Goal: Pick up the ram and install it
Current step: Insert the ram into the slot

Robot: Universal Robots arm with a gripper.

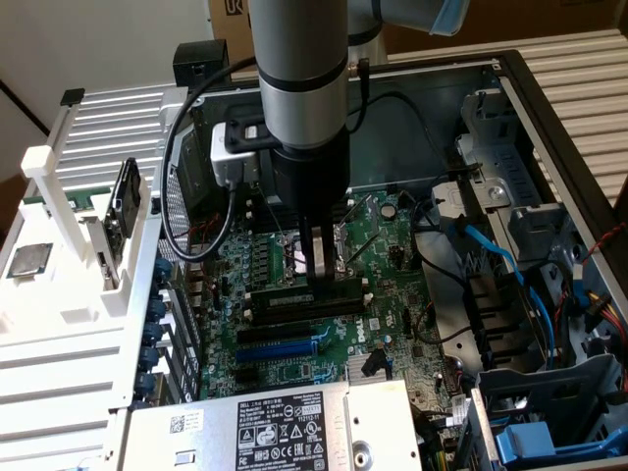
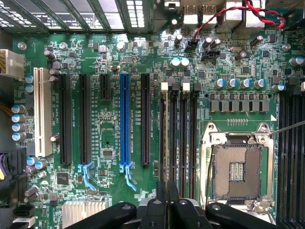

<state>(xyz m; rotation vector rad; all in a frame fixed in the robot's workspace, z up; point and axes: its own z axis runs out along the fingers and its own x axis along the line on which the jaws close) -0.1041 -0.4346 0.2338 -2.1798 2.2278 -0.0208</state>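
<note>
On the exterior view's left we see a white rack (image 1: 69,324) standing outside the computer case, well apart from the work. Moving right onto the green board (image 1: 255,265), the ram (image 1: 299,297) stands on edge in one of the long black slots, just beside the bare processor socket (image 1: 319,257). In the wrist view it shows edge-on as a thin pale line along its slot (image 2: 164,138).

We judge the ram to be light, stiff and thin, but fragile. Its chips and contact edge should not be squeezed or scraped, and it would snap or bend pins if it were pushed in crooked. The safest hold looks to be the two flat faces near the middle of the top edge, so that force goes straight down into the slot.

The gripper (image 1: 316,265) hangs from an arm that stands upright over the board, pointing straight down. Its jaws are drawn almost together and appear to pinch the ram's top edge at its middle.

On the exterior view's right, blue cables (image 1: 491,255) lie clear of the arm.
</note>
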